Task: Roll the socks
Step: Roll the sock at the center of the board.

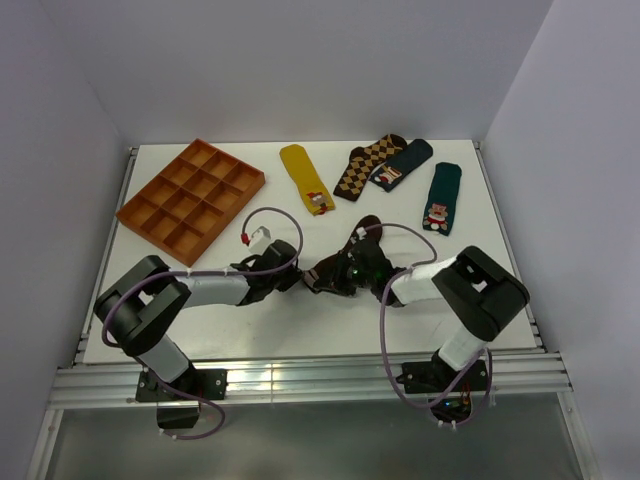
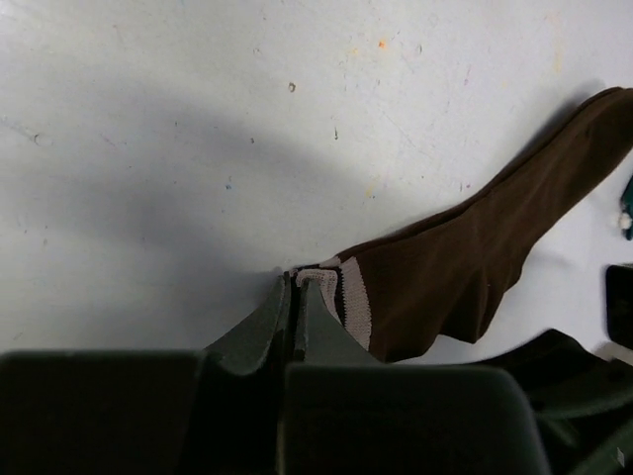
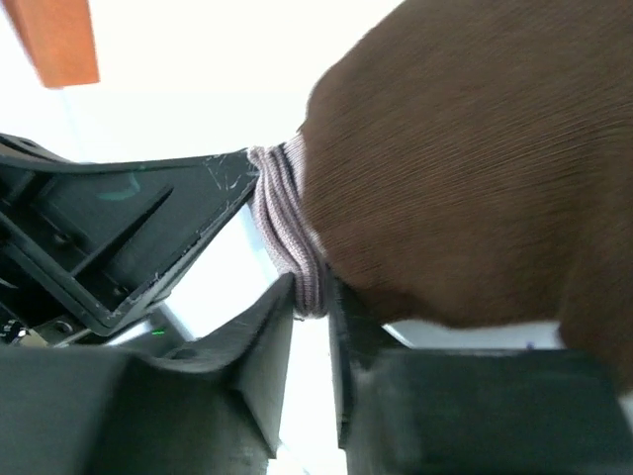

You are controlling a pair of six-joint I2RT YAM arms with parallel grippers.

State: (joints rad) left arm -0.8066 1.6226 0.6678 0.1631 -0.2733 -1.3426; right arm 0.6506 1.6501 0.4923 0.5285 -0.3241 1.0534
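The dark brown sock lies in the middle of the table, its length running up and to the right. In the left wrist view, the sock shows its cream-striped cuff clamped between my left gripper's shut fingers. In the right wrist view, my right gripper pinches the bunched pale cuff edge of the sock. In the top view, the left gripper and right gripper meet tip to tip at the sock's cuff end, whose pale stripes show between them.
An orange compartment tray stands at the back left. A mustard yellow sock, a diamond-patterned sock, a dark blue sock and a dark green sock lie along the back. The left gripper's body crowds the right wrist view.
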